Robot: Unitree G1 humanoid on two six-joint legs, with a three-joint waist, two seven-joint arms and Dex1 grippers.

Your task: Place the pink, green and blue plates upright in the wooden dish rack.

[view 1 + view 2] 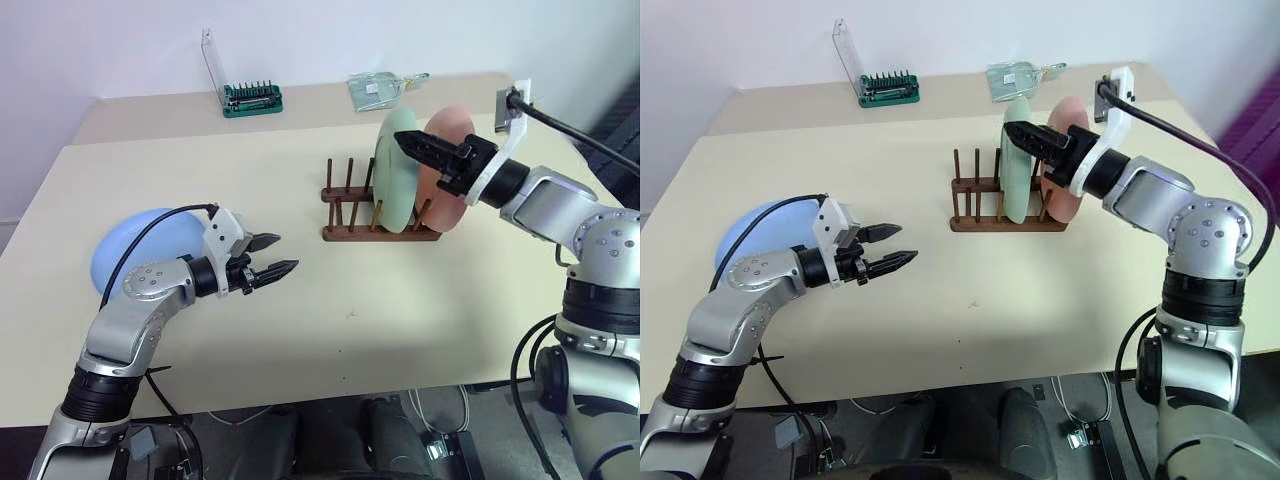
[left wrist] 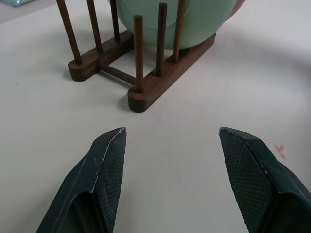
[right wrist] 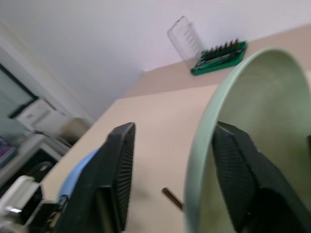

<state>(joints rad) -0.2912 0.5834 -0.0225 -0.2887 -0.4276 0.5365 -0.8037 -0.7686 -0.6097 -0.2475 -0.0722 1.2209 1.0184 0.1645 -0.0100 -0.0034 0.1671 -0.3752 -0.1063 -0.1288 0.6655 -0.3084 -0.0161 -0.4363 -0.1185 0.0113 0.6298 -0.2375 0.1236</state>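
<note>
Green plate (image 1: 397, 170) and pink plate (image 1: 447, 165) stand upright in the wooden dish rack (image 1: 375, 205), propped between pegs. Right gripper (image 3: 170, 160) spread astride the green rim, apparently releasing. Blue plate (image 1: 140, 250) flat on desk (image 1: 300, 330); left gripper (image 1: 268, 256) spread, empty.

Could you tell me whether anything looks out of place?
Only the blue plate: it lies flat on the table behind the left arm, while the green plate and pink plate stand in the wooden dish rack.

No text, label or number can be read; the green case (image 1: 252, 99) perhaps bears some.
</note>
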